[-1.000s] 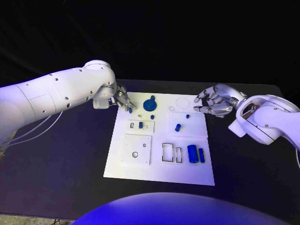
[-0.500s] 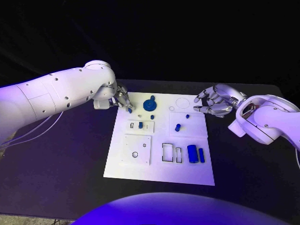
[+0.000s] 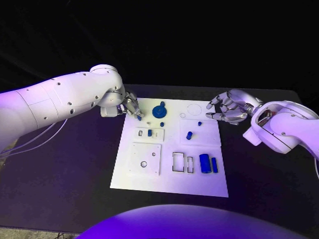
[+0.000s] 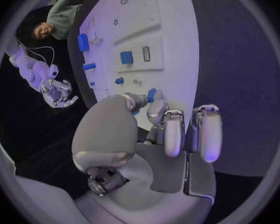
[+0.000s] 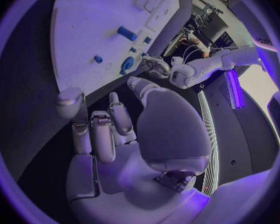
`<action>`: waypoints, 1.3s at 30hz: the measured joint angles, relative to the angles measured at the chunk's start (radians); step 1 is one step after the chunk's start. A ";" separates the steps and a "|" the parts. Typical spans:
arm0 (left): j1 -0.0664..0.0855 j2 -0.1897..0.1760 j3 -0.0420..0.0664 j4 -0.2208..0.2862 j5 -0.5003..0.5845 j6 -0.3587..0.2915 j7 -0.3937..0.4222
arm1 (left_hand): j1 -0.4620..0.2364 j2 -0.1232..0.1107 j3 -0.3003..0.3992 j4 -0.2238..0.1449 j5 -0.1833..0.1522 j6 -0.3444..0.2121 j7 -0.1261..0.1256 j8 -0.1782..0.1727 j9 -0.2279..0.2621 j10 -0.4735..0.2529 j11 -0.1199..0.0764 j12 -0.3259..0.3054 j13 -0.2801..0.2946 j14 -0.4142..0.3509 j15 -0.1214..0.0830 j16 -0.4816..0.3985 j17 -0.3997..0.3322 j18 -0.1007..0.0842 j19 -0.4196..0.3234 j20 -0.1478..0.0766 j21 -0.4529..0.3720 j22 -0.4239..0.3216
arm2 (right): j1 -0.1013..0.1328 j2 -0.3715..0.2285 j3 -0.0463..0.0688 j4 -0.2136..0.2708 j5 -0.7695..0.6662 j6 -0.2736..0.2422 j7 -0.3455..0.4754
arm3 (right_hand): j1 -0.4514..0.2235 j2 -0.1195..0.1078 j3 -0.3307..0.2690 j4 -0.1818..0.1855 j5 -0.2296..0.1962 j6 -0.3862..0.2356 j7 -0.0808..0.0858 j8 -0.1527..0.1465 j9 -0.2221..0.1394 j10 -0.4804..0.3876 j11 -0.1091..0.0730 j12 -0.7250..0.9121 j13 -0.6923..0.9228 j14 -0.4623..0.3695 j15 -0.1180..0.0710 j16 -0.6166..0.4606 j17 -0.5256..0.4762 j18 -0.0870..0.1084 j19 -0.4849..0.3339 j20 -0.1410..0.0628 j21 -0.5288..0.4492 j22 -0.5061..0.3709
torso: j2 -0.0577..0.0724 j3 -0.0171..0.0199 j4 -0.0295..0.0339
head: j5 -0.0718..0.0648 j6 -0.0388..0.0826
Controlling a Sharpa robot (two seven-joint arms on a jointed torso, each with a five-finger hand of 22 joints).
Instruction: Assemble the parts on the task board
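Observation:
The white task board (image 3: 170, 177) lies in the middle of the black table. On it are a round blue part (image 3: 159, 110), a short blue peg (image 3: 190, 134), a blue piece in a small slot (image 3: 149, 132) and two blue bars (image 3: 208, 164) near its right edge. My left hand (image 3: 131, 106) hovers at the board's far left corner and pinches a small blue part (image 4: 151, 94) between thumb and finger. My right hand (image 3: 228, 108) hangs by the board's far right edge with fingers loosely bent and apart, holding nothing.
Recessed outlines (image 3: 181, 162) and a square plate with holes (image 3: 146, 158) mark the board's near half. A faint ring (image 3: 194, 108) sits at the far right corner. Bare black table (image 3: 59, 174) surrounds the board on both sides.

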State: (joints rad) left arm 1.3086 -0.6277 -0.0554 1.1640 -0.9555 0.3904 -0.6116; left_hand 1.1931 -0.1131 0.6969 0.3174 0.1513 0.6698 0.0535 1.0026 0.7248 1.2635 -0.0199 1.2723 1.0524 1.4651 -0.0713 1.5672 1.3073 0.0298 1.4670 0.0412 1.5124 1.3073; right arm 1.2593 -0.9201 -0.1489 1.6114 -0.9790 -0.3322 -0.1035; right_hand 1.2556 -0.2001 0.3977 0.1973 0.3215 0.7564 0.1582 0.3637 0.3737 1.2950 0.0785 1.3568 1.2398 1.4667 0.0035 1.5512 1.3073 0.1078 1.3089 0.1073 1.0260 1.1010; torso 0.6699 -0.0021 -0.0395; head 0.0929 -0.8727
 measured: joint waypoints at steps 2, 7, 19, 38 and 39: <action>0.000 -0.009 0.000 0.012 0.007 -0.002 0.000 | -0.001 0.000 0.003 0.003 0.006 0.000 0.000 0.001 0.007 0.000 0.000 0.001 0.001 0.000 0.000 0.000 0.000 0.000 0.000 0.000 0.000 0.000 | 0.000 0.000 0.000 0.000 0.000 0.000 0.000 | 0.000 0.000 0.000 0.000 0.000 0.000 0.000 0.000 0.000 0.000 0.000 0.000 0.000 0.000 0.000 0.000 0.000 0.000 0.000 0.000 0.000 0.000 | 0.000 0.0001 0.0001 | 0.001 0.000; 0.000 -0.042 0.000 0.059 0.019 -0.013 0.001 | -0.028 -0.014 0.061 -0.047 0.015 -0.003 0.003 0.013 0.013 0.004 -0.004 0.005 0.005 0.000 0.000 0.000 0.000 0.000 0.000 0.000 0.000 0.000 | 0.000 -0.001 0.000 0.000 0.000 0.000 0.000 | 0.000 0.000 0.000 0.000 0.000 0.000 0.000 0.000 0.000 0.000 0.000 0.000 0.000 0.000 0.000 -0.004 0.000 0.000 0.000 0.000 0.000 0.000 | -0.001 0.0007 0.0006 | 0.001 0.000; -0.001 -0.174 0.002 0.270 0.020 -0.082 0.017 | -0.036 -0.022 0.064 -0.045 0.038 -0.003 0.003 0.028 0.019 0.022 -0.007 0.011 0.019 0.002 -0.006 0.000 0.000 0.000 0.000 -0.007 0.000 0.000 | 0.000 -0.003 0.000 0.001 0.001 0.000 0.000 | 0.000 0.000 0.003 0.003 0.000 0.000 0.000 0.000 0.000 0.000 0.000 0.000 0.000 0.000 0.000 -0.004 0.000 0.000 0.000 0.000 0.000 -0.001 | -0.002 0.0007 0.0023 | 0.008 0.000; -0.069 -0.257 0.001 0.411 -0.086 -0.199 0.121 | -0.055 -0.041 0.083 -0.044 0.076 0.001 0.007 0.035 0.013 0.038 -0.016 0.020 0.031 0.000 -0.007 0.000 0.000 0.000 -0.004 -0.011 0.000 0.000 | -0.003 -0.004 0.000 -0.001 0.003 0.000 0.001 | 0.000 0.000 0.000 0.006 0.004 0.000 0.000 0.000 0.000 0.000 0.000 0.000 0.000 0.000 0.000 -0.004 0.001 0.000 0.000 0.000 0.000 -0.001 | 0.000 -0.0019 0.0014 | 0.016 0.000; -0.072 -0.258 0.001 0.411 -0.095 -0.202 0.126 | -0.055 -0.041 0.083 -0.044 0.076 0.002 0.007 0.035 0.013 0.038 -0.016 0.020 0.031 0.000 -0.007 0.000 0.000 0.000 -0.004 -0.011 0.000 0.000 | -0.003 -0.005 0.000 -0.001 0.003 0.000 0.001 | 0.000 0.000 0.000 0.006 0.004 0.000 0.000 0.000 0.000 0.000 0.000 0.000 0.000 0.000 0.000 -0.004 0.001 0.000 0.000 0.000 0.000 -0.001 | 0.000 -0.0019 0.0012 | 0.016 0.000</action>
State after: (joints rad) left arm 1.2364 -0.8852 -0.0539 1.5752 -1.0509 0.1885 -0.4858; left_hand 1.1379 -0.1543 0.7799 0.2730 0.2275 0.6713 0.0605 1.0378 0.7376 1.3014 -0.0357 1.2926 1.0833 1.4651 -0.0785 1.5672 1.3073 0.0298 1.4631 0.0302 1.5124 1.3073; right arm 1.2563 -0.9248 -0.1489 1.6105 -0.9757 -0.3325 -0.1025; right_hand 1.2556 -0.2001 0.3975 0.2030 0.3252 0.7564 0.1582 0.3636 0.3734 1.2950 0.0785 1.3568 1.2399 1.4667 0.0035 1.5473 1.3080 0.1078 1.3089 0.1073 1.0262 1.1000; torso 0.6703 -0.0040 -0.0383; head 0.1089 -0.8727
